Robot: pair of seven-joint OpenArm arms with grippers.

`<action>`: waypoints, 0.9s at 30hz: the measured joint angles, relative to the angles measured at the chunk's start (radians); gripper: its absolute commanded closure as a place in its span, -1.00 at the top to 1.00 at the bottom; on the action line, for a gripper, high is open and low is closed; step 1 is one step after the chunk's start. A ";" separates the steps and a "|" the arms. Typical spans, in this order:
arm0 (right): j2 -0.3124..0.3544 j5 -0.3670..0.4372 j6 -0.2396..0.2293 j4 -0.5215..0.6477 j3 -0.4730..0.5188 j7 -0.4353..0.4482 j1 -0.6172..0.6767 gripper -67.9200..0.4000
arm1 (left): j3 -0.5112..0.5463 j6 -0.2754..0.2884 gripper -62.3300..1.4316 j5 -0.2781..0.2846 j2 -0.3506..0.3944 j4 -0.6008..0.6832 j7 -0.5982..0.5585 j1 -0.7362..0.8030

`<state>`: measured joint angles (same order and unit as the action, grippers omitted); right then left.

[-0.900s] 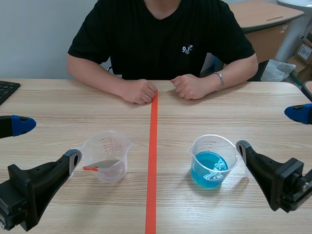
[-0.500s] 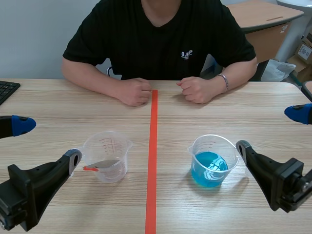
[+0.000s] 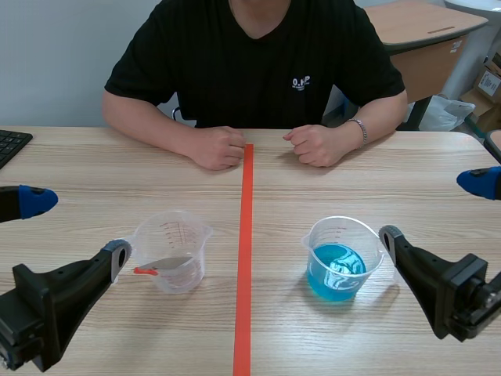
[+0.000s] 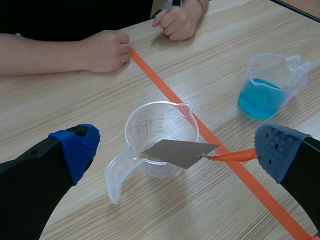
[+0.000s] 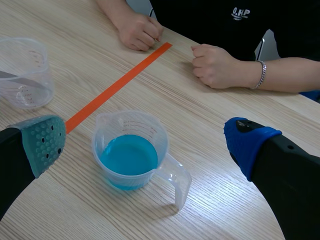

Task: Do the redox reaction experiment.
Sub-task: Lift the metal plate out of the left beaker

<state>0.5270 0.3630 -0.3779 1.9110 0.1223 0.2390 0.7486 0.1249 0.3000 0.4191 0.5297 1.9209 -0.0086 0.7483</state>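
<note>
Nearest the robot, the left gripper [image 3: 77, 227] hangs with fingers spread wide short of the clear plastic measuring cup [image 3: 172, 251], in which a thin grey metal strip with an orange-red tag [image 4: 177, 152] leans over the rim. The right gripper [image 3: 433, 208], equally spread, flanks the clear plastic cup of blue liquid [image 3: 342, 258] across the orange-red tape line [image 3: 245, 258]. Either light cup would probably tip or slide if a finger nudged its wall, slopping liquid or dropping the strip, while farther off a person's fists [image 3: 223, 146] rest well apart from both
</note>
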 measured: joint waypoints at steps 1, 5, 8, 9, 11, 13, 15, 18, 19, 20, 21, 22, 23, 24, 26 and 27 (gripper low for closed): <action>0.000 0.000 0.000 0.000 0.000 0.000 0.000 1.00 | 0.000 0.000 1.00 0.000 0.000 0.000 0.000 0.000; 0.000 0.000 0.000 0.000 0.000 0.000 0.000 1.00 | 0.000 0.000 1.00 0.000 0.000 0.000 0.000 0.000; 0.000 0.000 0.000 0.000 0.000 0.000 0.000 1.00 | 0.000 0.000 1.00 0.000 0.000 0.000 0.000 0.000; 0.000 0.000 0.000 0.000 0.000 0.000 0.000 1.00 | 0.000 0.000 1.00 0.000 0.000 0.000 0.000 0.000; 0.000 0.000 0.000 0.000 0.000 0.000 0.000 1.00 | 0.000 0.000 1.00 0.000 0.000 0.000 0.000 0.000; 0.000 0.000 0.000 0.000 0.000 0.000 0.000 1.00 | 0.000 0.000 1.00 0.000 0.000 0.000 0.000 0.000; 0.000 0.000 0.000 0.000 0.000 0.000 0.000 1.00 | 0.000 0.000 1.00 -0.001 0.000 0.000 0.000 0.000; 0.000 0.000 0.000 0.000 0.000 0.000 0.000 1.00 | 0.000 0.000 1.00 -0.033 0.000 0.000 0.000 0.001; 0.000 0.000 0.000 0.000 0.000 0.000 0.000 1.00 | 0.000 0.000 1.00 -0.044 0.000 0.000 -0.001 0.004; 0.000 0.000 0.000 0.000 0.000 0.000 0.000 1.00 | 0.004 0.000 1.00 -0.060 0.000 0.000 -0.003 0.009; 0.000 0.000 0.000 0.000 0.000 0.000 0.000 1.00 | 0.012 0.001 1.00 -0.060 0.000 0.000 -0.004 0.018; 0.000 0.000 0.000 0.000 0.000 0.000 0.000 1.00 | 0.026 0.001 1.00 -0.060 0.000 0.000 -0.011 0.031; 0.000 0.000 0.000 0.000 0.000 0.000 0.000 1.00 | 0.044 0.000 1.00 -0.060 0.001 0.000 -0.019 0.047; 0.000 0.000 0.000 0.000 0.000 0.000 0.000 1.00 | 0.064 0.000 1.00 -0.060 0.004 0.000 -0.032 0.066; 0.000 0.000 0.000 0.000 0.000 0.000 0.000 1.00 | 0.103 0.000 1.00 -0.059 0.016 0.000 -0.053 0.108; 0.000 0.000 0.000 0.000 0.000 0.000 0.000 1.00 | 0.119 -0.001 1.00 -0.059 0.026 0.000 -0.056 0.130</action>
<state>0.5270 0.3630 -0.3779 1.9110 0.1223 0.2390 0.7486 0.2436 0.2993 0.3599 0.5552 1.9209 -0.0650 0.8780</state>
